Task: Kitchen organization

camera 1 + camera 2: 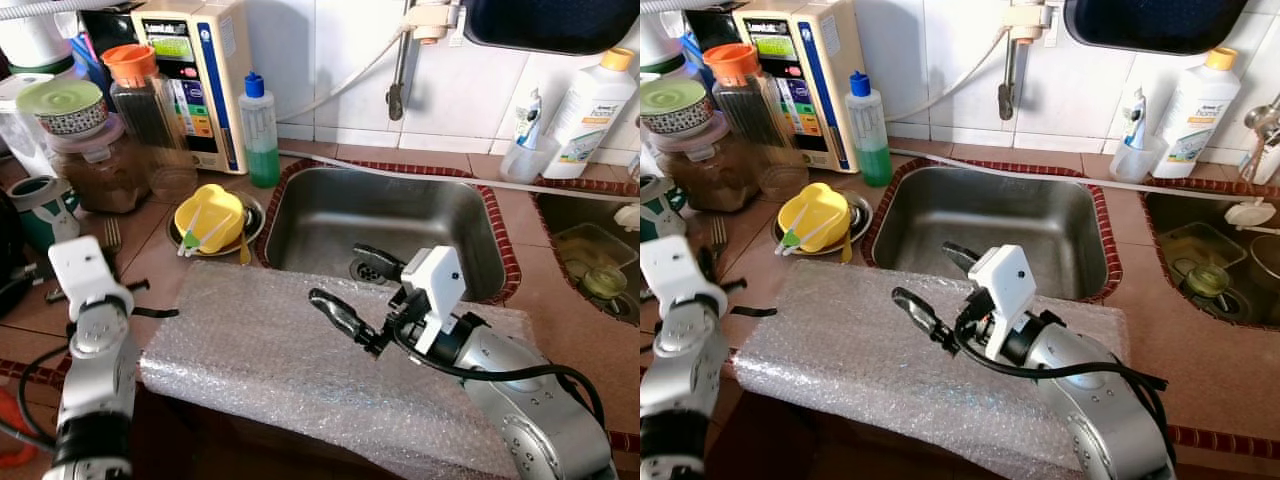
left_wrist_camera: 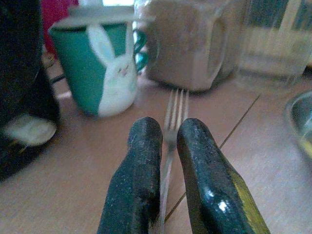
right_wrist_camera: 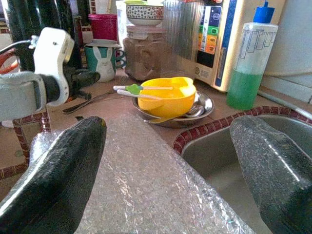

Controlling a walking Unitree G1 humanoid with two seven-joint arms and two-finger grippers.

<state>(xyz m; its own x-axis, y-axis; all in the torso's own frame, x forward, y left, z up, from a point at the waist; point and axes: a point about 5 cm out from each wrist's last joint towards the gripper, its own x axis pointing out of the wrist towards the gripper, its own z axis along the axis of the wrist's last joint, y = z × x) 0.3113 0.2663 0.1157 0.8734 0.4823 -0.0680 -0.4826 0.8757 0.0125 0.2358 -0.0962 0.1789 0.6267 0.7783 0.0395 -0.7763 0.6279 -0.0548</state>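
My worry is the fork [image 2: 174, 114]: it lies flat on the counter just in front of the bunny mug [image 2: 103, 67], and my left gripper [image 2: 168, 141] has its fingers nearly pinched together over the handle, so they may slip off thin metal or nudge the mug. They don't grip it yet. My right gripper [image 1: 352, 282] hangs spread wide and empty above the bubble wrap [image 1: 250, 350], on the far side from the mug

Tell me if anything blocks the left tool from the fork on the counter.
Nothing visible does. The left tool sits right over the fork, its fingers nearly shut astride the handle. The rabbit mug and brown jar stand beyond the tines, not between.
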